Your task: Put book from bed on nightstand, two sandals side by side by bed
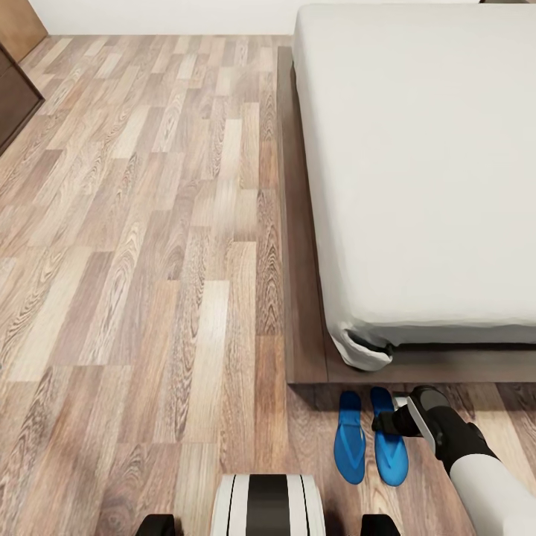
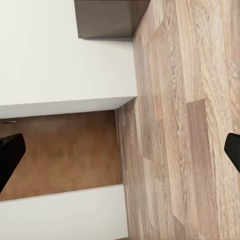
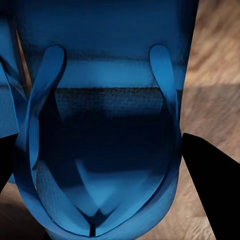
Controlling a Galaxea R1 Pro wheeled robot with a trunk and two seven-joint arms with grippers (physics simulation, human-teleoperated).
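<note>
Both sandals lie on the wood floor [image 1: 149, 223] just off the foot-end corner of the bed [image 1: 417, 149], parallel, heels toward the frame. Left sandal [image 1: 349, 439] and right sandal [image 1: 389, 439] sit nearly touching, a thin strip of floor between them.

Your right gripper [image 1: 387, 424] is low over the right sandal. In the right wrist view the fingers stand spread either side of the sole, the strap and toe post [image 3: 92, 220] between them, nothing pinched. Whether the tips touch the sandal, you cannot tell.

Left gripper [image 2: 120, 150]: spread wide, empty, aimed at floor and white wall.

No book to be seen on the stretch of mattress in the head view.

Risks from here, as judgement:
- Lift straight up. A sideways drag could catch the strap or sole edge and skew the pair.
- The neighbouring sandal shows at the edge of the right wrist view, close to one finger; a sweep that way could shove it out of line.
- Closing now would re-grip a sandal that looks already placed.
- Your base [image 1: 268, 506] sits near the toes; turn with care or a wheel could clip them.
</note>
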